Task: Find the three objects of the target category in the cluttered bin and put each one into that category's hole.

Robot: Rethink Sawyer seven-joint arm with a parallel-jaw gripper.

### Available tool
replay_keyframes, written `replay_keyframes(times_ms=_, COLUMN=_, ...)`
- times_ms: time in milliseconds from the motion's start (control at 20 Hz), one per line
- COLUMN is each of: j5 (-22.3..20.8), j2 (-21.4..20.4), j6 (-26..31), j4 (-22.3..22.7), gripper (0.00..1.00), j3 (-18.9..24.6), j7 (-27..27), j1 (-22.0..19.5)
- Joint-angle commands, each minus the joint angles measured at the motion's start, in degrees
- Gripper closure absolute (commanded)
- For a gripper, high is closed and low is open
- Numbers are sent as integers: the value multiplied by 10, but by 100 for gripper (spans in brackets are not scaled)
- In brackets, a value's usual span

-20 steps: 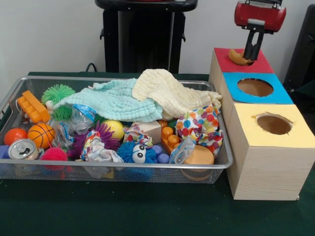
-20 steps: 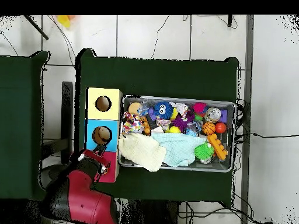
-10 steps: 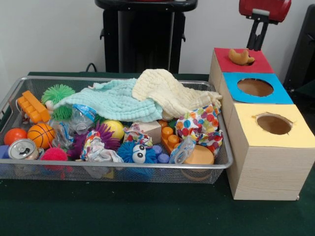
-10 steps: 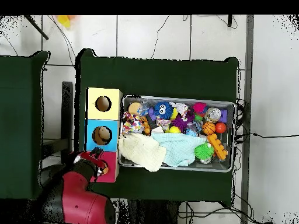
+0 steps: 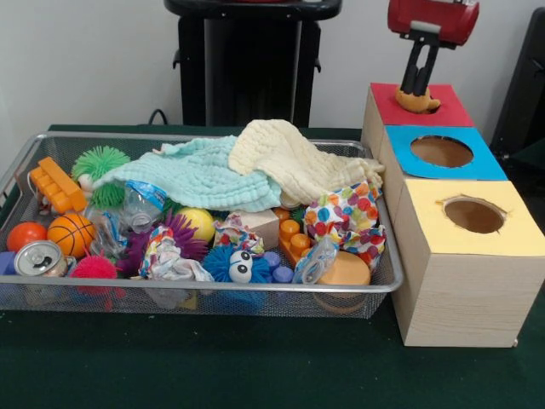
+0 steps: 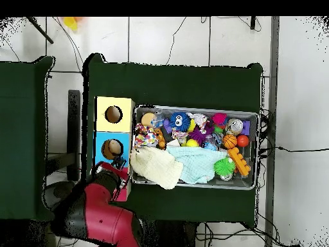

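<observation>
Gripper in line with the tan curved piece on the red-topped box, far right in the front view. Black fingers run close together, their tips overlapping the piece in that view; actual grasp cannot be told. Blue-topped box and yellow-topped box sit nearer, holes open. Mesh bin to the left; mint cloth and cream cloth cover much of the toys. Overhead, the arm hides the red top.
</observation>
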Motion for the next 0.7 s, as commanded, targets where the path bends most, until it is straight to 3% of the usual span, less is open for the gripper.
replay_keyframes(times_ms=50, j5=-75, j2=37, j6=-110, j4=37, gripper=100, j3=109, j7=103, j1=-59)
replay_keyframes(times_ms=350, j5=-81, j2=58, j6=-145, j4=44, gripper=100, j3=134, j7=130, j1=-64)
replay_keyframes(times_ms=700, j5=-48, j2=65, j6=-152, j4=50, gripper=100, j3=140, j7=147, j1=-39)
